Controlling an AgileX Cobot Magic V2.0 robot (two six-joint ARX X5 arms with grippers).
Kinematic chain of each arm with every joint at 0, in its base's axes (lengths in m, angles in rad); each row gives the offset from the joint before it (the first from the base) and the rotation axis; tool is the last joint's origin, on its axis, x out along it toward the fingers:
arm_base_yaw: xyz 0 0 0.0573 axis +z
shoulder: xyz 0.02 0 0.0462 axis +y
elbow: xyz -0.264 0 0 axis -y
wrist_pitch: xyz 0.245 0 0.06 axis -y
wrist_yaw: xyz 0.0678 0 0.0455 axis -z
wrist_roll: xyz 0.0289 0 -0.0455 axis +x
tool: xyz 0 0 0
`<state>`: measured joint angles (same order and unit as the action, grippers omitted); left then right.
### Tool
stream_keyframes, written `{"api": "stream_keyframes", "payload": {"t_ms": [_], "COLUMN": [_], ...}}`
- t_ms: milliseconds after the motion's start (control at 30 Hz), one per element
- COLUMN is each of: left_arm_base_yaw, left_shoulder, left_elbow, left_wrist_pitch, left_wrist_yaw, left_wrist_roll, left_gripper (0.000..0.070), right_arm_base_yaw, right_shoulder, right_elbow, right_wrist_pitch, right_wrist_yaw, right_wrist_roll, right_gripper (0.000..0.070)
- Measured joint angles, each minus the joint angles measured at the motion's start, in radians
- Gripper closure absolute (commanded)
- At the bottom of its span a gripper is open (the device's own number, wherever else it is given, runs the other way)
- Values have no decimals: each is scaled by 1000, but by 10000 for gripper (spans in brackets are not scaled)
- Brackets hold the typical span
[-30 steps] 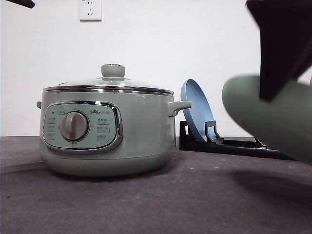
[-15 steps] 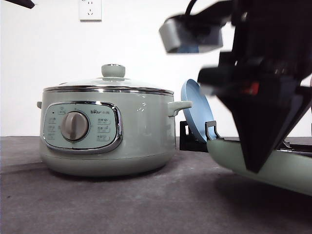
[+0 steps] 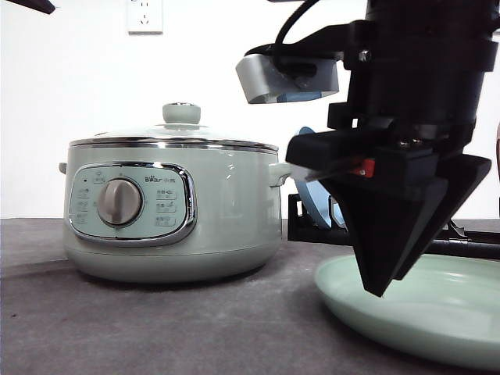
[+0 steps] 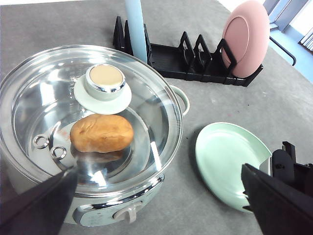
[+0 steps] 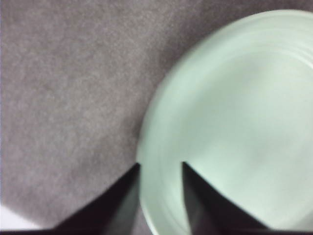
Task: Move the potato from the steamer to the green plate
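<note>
The steamer (image 3: 172, 207) sits on the grey tabletop (image 3: 156, 328) with its glass lid (image 4: 88, 112) on. Through the glass I can see the potato (image 4: 101, 132) lying inside, just beside the lid's green knob (image 4: 103, 81). To the steamer's right the green plate (image 3: 426, 308) lies flat on the tabletop. The right gripper (image 5: 160, 169) stands right at the plate's rim, its dark fingers (image 5: 124, 188) a little apart with the rim between them; whether they are pressing on it I cannot tell. The left gripper (image 4: 156, 196) hangs above the steamer, its fingers spread wide, holding nothing. Behind, a black dish rack (image 4: 195, 63) holds a blue plate (image 4: 136, 29) and a pink plate (image 4: 247, 36), both standing on edge.
</note>
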<state>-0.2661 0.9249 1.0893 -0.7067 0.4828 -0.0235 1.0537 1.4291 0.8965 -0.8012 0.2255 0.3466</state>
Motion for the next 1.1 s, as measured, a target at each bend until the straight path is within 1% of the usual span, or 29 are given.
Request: {"api": "stream_keyframes", "payload": {"t_ms": [133, 200, 333, 367, 433, 533, 633, 700, 800, 900, 1000, 1100], "left_arm_base_yaw": [0, 0, 0, 0, 0, 0, 0, 0, 0, 0, 0, 0], "left_shoulder": [0, 0, 0, 0, 0, 0, 0, 0, 0, 0, 0, 0], "left_elbow": [0, 0, 0, 0, 0, 0, 0, 0, 0, 0, 0, 0], "left_wrist_pitch": [0, 0, 0, 0, 0, 0, -1, -2, -5, -14, -24, -24], "left_wrist_yaw": [0, 0, 0, 0, 0, 0, 0, 0, 0, 0, 0, 0], "left_wrist_roll": [0, 0, 0, 0, 0, 0, 0, 0, 0, 0, 0, 0], "left_gripper": [25, 25, 24, 24, 25, 24, 25, 25, 25, 24, 25, 25], "right_arm_base_yaw": [-1, -7, -28, -39, -67, -138, -229, -317, -444, -548, -622, -685], "right_shoulder": [-16, -50, -136, -159, -203, -271, -339, -388, -432, -483, -543, -593], "right_elbow": [11, 32, 86, 99, 120, 144, 156, 156, 156, 156, 156, 152], "right_wrist_pitch": [-16, -16, -7, -6, -7, -8, -4, -8, -17, 0, 6, 6], "right_wrist_yaw": [-51, -90, -160, -171, -184, -226, -278, -312, -365, -392, -427, -435], "right_wrist_roll": [0, 0, -1, -4, -10, -29, -54, -76, -115, -162, -195, -217], "right_gripper": [305, 246, 151, 137, 122, 107, 53, 29, 28, 28, 28, 28]}}
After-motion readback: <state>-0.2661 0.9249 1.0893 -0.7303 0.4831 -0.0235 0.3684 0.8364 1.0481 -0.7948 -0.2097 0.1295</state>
